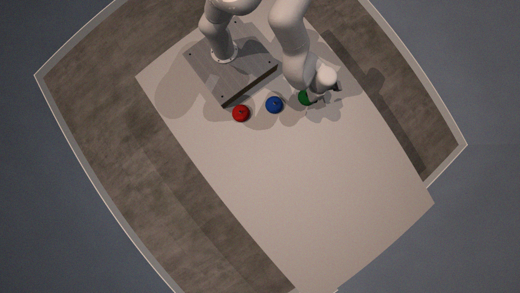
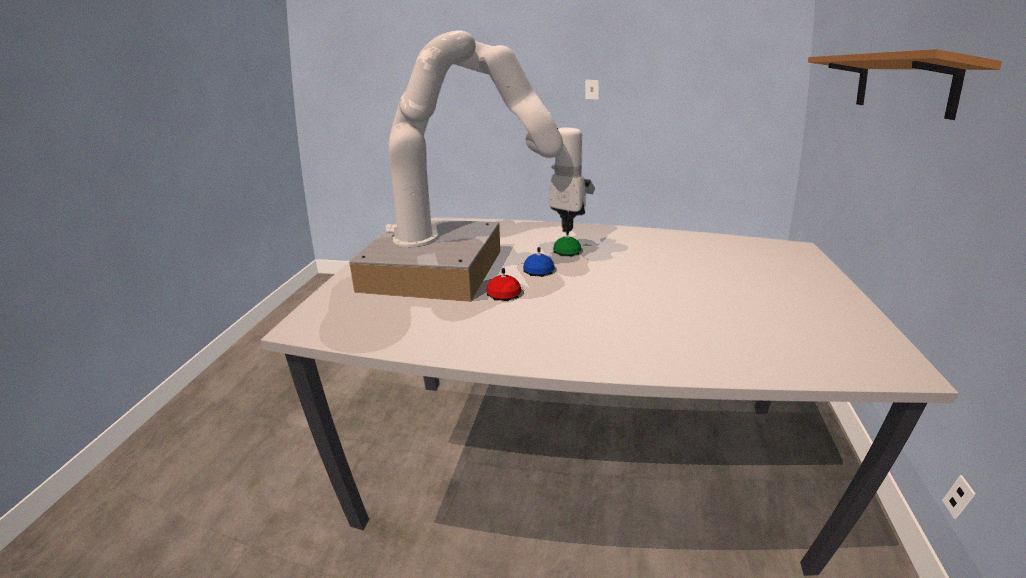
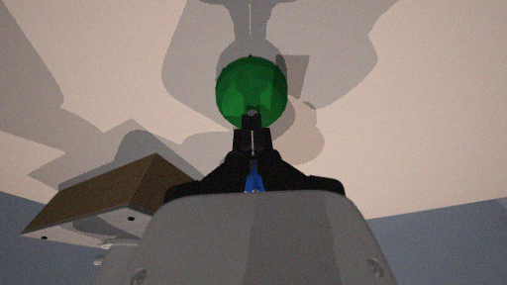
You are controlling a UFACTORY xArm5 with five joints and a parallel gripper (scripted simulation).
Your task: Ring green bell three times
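Item 1: green bell (image 2: 567, 246), upper centre of the exterior view, last in a diagonal row of 3 on the desk (image 2: 646, 337). It sits directly under the gripper (image 2: 567, 228). In the top view only its left half shows past the wrist.

Item 2: gripper, pointing straight down; jaws pressed together, pinching nothing, used as a single blunt tip. In the wrist view the tip lines up with the bell's button (image 3: 252, 113) at the centre of the dome. Whether tip and button touch cannot be told.

Item 3: blue bell (image 2: 538, 264), just left of and below the green one in the exterior view. Red bell (image 2: 504, 287), further along the same line, close to the base block (image 2: 373, 276).

Risks, as judged:
- An off-centre push could slide down the dome and shove the green bell out of place.
- A short stroke, or a lift that stops too low, would leave a ring uncounted.
- Sideways drift toward frame left would bring the tip over the blue bell.
- Resting on the button at the end would not break the no-sink rule.

Room: wide bare desk to the lower right in the top view, its edges well apart from the bells. The base block bounds the left. Straight up is free.
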